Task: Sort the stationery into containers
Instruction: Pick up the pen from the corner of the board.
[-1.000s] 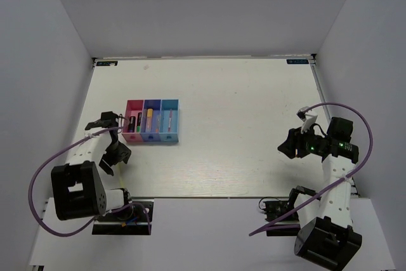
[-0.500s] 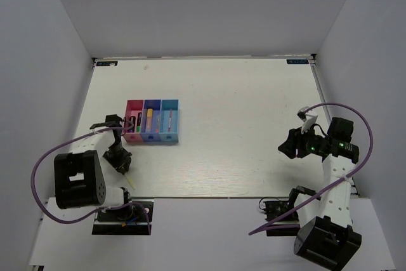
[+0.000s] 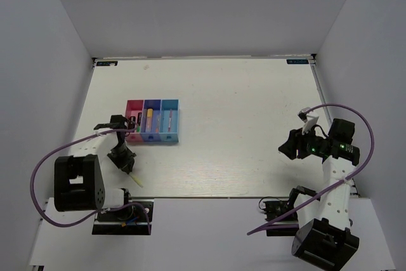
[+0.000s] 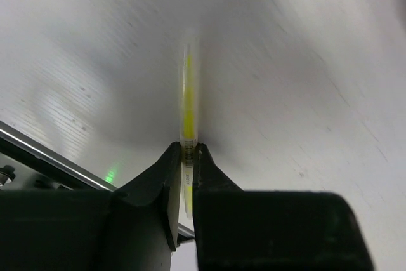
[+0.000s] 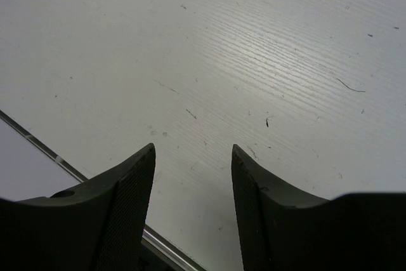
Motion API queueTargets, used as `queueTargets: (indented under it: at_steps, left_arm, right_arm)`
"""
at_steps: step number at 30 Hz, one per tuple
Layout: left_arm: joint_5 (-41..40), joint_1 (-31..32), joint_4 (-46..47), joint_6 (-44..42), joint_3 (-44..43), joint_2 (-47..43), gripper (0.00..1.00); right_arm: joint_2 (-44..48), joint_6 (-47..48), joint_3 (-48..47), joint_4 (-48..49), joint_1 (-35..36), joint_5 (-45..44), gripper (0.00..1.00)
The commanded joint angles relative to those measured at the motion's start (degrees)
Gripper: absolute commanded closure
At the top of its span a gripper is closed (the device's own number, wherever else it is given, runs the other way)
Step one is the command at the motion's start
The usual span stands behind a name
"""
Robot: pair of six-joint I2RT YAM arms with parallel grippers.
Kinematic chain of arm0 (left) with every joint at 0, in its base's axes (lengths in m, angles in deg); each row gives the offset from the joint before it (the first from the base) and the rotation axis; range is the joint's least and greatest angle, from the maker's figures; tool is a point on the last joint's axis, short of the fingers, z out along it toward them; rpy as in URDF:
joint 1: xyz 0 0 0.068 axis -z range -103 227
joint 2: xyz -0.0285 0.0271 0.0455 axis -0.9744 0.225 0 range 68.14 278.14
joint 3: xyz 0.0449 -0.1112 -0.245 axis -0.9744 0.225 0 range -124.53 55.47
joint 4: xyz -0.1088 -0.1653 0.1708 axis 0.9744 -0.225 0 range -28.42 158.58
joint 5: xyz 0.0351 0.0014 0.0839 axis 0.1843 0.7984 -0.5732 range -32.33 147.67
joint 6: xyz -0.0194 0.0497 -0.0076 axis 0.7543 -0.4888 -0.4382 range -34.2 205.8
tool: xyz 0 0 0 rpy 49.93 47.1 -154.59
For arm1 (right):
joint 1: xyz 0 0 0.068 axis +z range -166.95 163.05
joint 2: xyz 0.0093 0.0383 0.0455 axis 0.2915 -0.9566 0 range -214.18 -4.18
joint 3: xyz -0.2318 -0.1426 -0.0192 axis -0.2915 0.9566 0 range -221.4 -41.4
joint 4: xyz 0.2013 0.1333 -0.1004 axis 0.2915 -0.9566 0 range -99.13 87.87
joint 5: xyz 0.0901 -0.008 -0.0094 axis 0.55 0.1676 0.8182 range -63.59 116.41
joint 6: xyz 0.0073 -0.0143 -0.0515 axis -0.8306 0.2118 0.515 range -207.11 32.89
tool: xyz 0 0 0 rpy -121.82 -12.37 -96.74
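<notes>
Left wrist, blurred yellow pen point(image 4: 188, 87), near end visible

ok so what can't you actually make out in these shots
- Left wrist view: the yellow pen is smeared by motion blur, so any print is unreadable. Its near end is visible between the fingers of the left gripper.
- Top view: only part of the pen shows past the gripper, too small to tell whether it is lifted.
- Top view: what lies in the tray is too small to name item by item.

The left gripper point(image 4: 184, 155) has closed onto the yellow pen point(image 4: 188, 87) and shifted slightly to the right.
</notes>
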Motion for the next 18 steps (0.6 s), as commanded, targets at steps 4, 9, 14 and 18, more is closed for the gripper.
queueTargets:
  at_steps: [4,9,14,18]
  left_arm:
    - [3.81,5.15,-2.27,1.12,-5.85,-6.88,1.0]
    - [4.87,10.87,-4.82,0.77,-17.01,-7.43,1.0]
    - [7.42,16.13,-1.66,-6.26,-33.15,2.49,1.0]
    - [7.33,18.34,-1.48,-12.06,-48.37,14.44,1.0]
  right_arm:
    - [0.91,1.03,-0.91,-0.96,-0.96,2.64,0.45]
    - [1.08,1.03,-0.65,-0.7,-1.31,3.17,0.45]
    - [1.43,0.76,-0.2,0.09,-1.4,2.82,0.39]
    - [2.05,-0.29,0.41,1.24,-1.4,2.64,0.36]
